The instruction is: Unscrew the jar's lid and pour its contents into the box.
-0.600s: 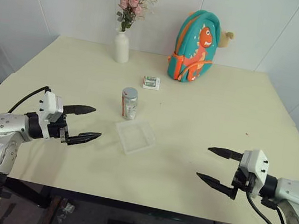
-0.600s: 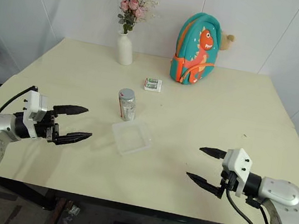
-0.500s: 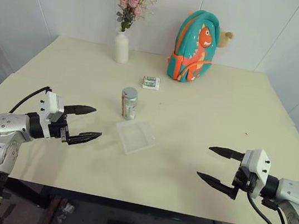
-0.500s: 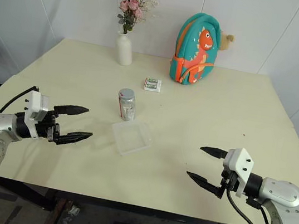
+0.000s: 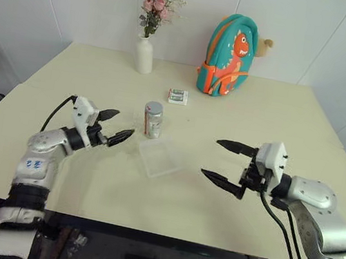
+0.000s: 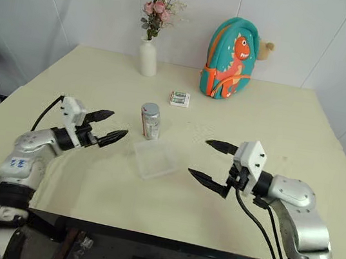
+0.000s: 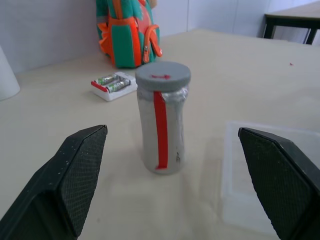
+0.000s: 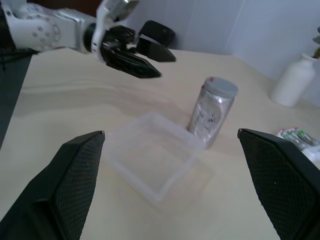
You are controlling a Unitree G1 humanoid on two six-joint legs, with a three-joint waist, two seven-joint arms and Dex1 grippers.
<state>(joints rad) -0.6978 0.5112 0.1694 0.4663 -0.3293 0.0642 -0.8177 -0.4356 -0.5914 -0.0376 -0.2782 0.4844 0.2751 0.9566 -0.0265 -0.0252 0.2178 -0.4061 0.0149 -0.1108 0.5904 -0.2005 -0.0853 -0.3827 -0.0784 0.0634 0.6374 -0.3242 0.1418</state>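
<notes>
Jar (image 5: 153, 119) upright mid-table, grey lid (image 7: 162, 76) on, clear box (image 5: 160, 157) just beside it toward the near edge. Left gripper (image 5: 116, 127) and right gripper (image 5: 225, 163) both spread wide, empty, flanking these. Battery packet (image 5: 178, 96), vase (image 5: 144, 55), backpack (image 5: 230, 55) along the far edge, nothing between.

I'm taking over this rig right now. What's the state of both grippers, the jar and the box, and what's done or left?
Left gripper: open, empty, beside the jar, not touching.
Right gripper: open, empty, over the table on the box's right side.
Jar stands upright, lid on, just behind the box. Box looks empty.
Done: nothing yet.
Left: grasp jar, unscrew lid, pour into box.
</notes>
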